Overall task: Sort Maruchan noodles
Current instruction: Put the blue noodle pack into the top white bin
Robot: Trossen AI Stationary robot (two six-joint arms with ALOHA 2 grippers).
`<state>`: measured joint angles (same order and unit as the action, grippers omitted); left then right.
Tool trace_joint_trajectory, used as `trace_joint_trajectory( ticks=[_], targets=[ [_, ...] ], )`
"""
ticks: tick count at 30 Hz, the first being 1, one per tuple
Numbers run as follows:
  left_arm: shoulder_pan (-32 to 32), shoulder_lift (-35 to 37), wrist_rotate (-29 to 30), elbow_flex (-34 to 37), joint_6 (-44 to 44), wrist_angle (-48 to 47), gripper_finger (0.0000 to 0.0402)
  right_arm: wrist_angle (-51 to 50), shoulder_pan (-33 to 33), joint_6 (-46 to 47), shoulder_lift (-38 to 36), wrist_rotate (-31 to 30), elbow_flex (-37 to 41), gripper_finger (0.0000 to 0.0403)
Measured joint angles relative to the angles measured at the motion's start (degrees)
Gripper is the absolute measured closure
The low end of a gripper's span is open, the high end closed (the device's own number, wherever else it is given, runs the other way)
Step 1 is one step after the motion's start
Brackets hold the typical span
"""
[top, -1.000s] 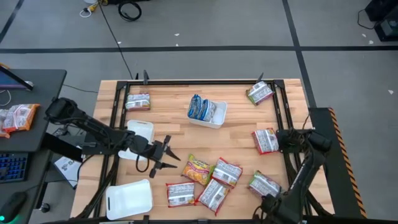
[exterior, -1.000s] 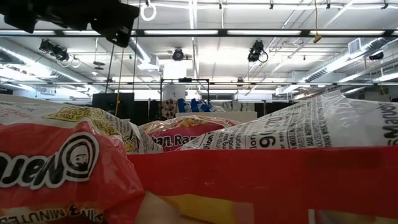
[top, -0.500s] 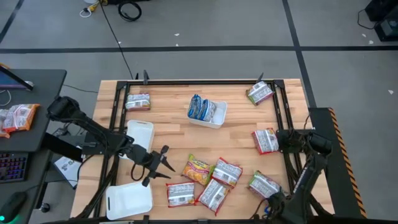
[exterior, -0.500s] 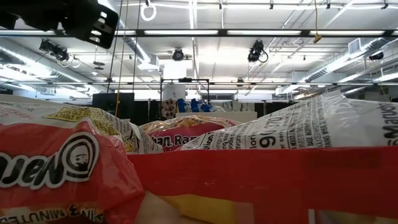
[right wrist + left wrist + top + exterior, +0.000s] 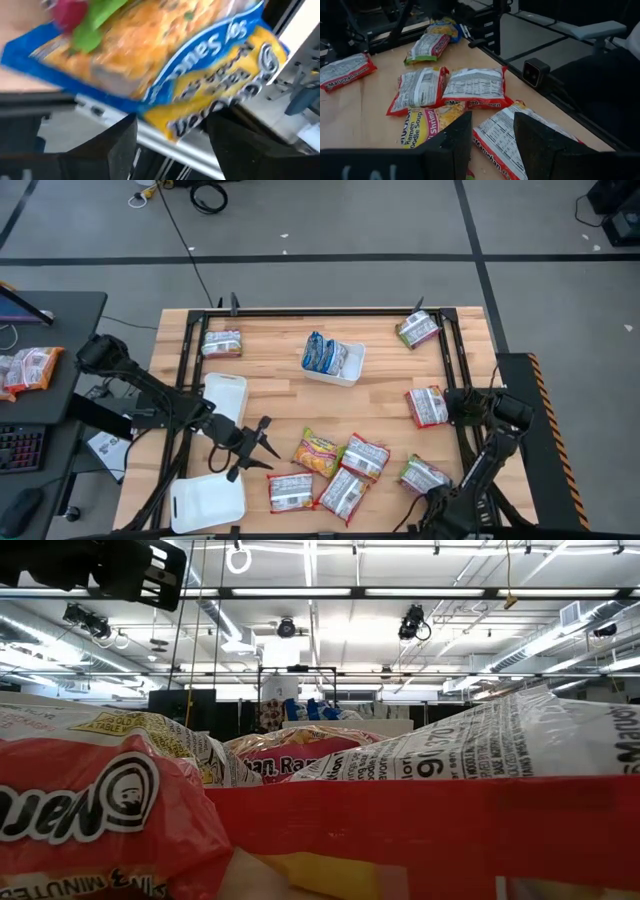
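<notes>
Several Maruchan noodles packets lie flat on the wooden table: an orange-yellow one (image 5: 317, 453), red-white ones (image 5: 365, 457) (image 5: 290, 492) and a green-yellow one (image 5: 425, 475) near the front. My left gripper (image 5: 268, 445) hovers open just left of that cluster. In its wrist view a red-white packet (image 5: 496, 141) lies beyond the open fingers (image 5: 492, 145). My right gripper (image 5: 172, 145) stands open close over a blue-yellow packet (image 5: 165, 65), at the table's near right (image 5: 432, 498). Whether it touches the packet, I cannot tell.
Blue-white packets fill a white tray (image 5: 350, 370) at centre far. Two more white trays sit at the left (image 5: 228, 388) (image 5: 208, 502). Other packets lie far left (image 5: 222, 342), far right (image 5: 417, 330) and right (image 5: 428, 406). In the low view, packets (image 5: 100, 810) block most of the table.
My left gripper has swung a little toward the table's near edge and toward the packet cluster, then stopped, still open. My right arm has sunk toward the blue-yellow packet at the near right.
</notes>
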<state>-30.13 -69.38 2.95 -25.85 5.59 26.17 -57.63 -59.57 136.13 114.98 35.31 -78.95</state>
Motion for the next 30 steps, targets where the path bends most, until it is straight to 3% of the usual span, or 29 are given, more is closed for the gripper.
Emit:
trace_joint_trajectory(
  ticks=[5,12,17,22,24,30],
  targets=[
    [0.0,0.0,0.0,0.0,-0.3,0.2,0.0251,-0.4,0.4,-3.5,0.0,3.7,2.7,0.0233],
    [0.1,0.0,0.2,0.0,-0.4,0.2,0.0251,-0.7,2.5,-12.4,0.0,3.2,2.9,0.0389],
    [0.2,0.0,7.8,0.0,-1.4,0.1,0.0251,-9.1,4.8,-20.5,0.0,4.2,0.4,0.0397],
    [4.3,0.0,12.3,0.0,-3.4,-3.4,0.0253,-32.3,9.3,-32.9,0.0,2.7,-9.7,0.0399],
    [6.8,0.0,11.9,0.0,-5.0,-6.9,0.0258,-31.5,11.1,-36.4,-1.6,-1.5,-12.2,0.0399],
    [15.5,0.0,11.5,0.1,-8.4,-14.8,0.0275,-32.4,18.0,-37.9,-6.2,-23.6,-15.1,0.04]
  ],
)
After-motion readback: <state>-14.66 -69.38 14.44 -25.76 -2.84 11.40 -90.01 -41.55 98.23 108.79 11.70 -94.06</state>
